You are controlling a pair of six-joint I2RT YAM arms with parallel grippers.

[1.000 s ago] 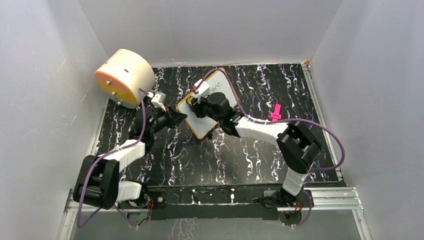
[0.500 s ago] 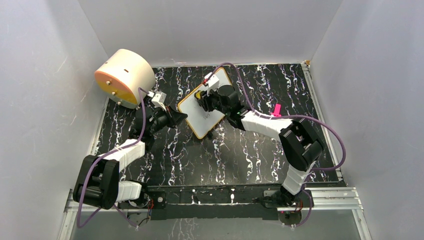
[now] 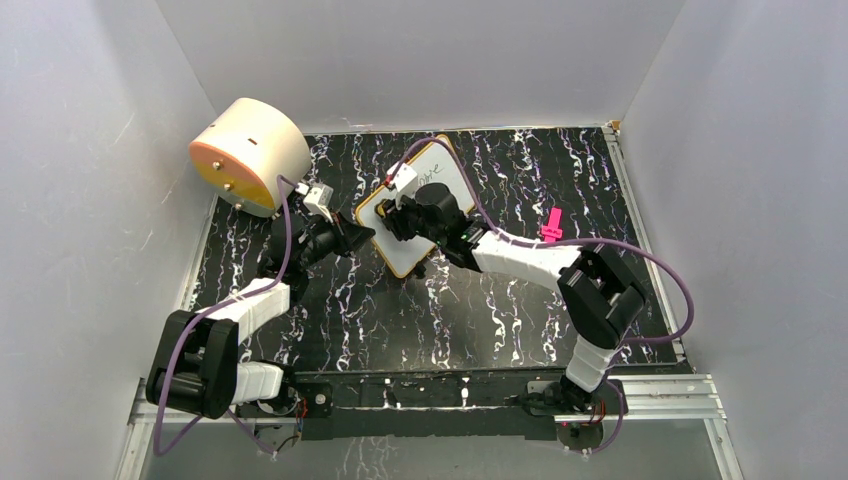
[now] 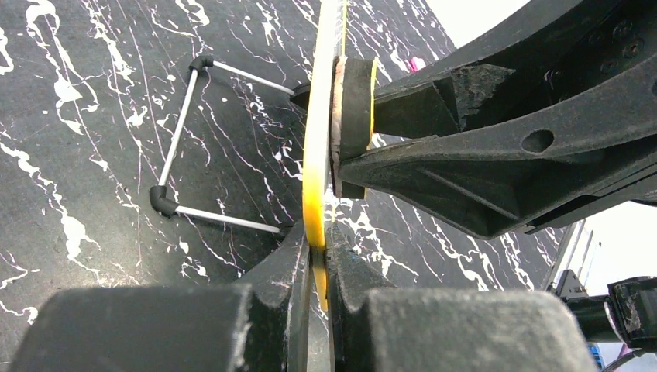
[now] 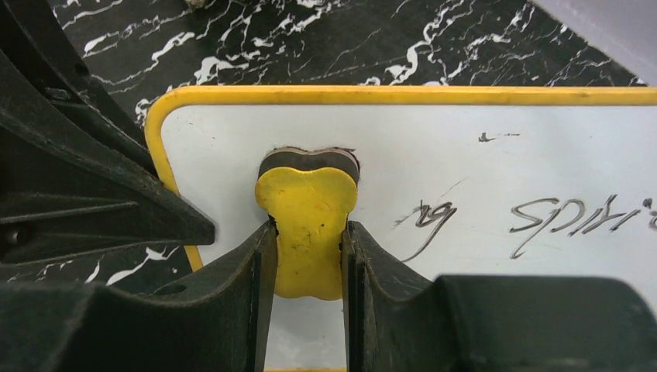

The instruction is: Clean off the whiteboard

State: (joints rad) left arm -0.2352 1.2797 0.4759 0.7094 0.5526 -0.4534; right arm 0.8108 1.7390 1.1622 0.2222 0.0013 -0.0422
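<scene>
The whiteboard (image 3: pixel 442 181) has a yellow-orange frame, stands tilted at the middle back of the table and bears dark handwriting (image 5: pixel 573 221) on its right part. My left gripper (image 3: pixel 364 236) is shut on the board's left edge, which the left wrist view shows edge-on (image 4: pixel 316 155) between the jaws (image 4: pixel 319 242). My right gripper (image 3: pixel 400 210) is shut on a yellow eraser (image 5: pixel 308 225) and presses it flat on the board (image 5: pixel 465 147) near its upper left corner. The eraser also shows in the left wrist view (image 4: pixel 354 116).
A cream cylinder (image 3: pixel 250 155) with an orange face lies at the back left. A small pink object (image 3: pixel 551 225) lies on the black marbled table right of the board. A wire stand (image 4: pixel 182 139) sits behind the board. Grey walls enclose three sides.
My right gripper slid the eraser up and right across the board, then back down-left to the left corner. The handwriting on the right part still shows. The left gripper kept its hold.
</scene>
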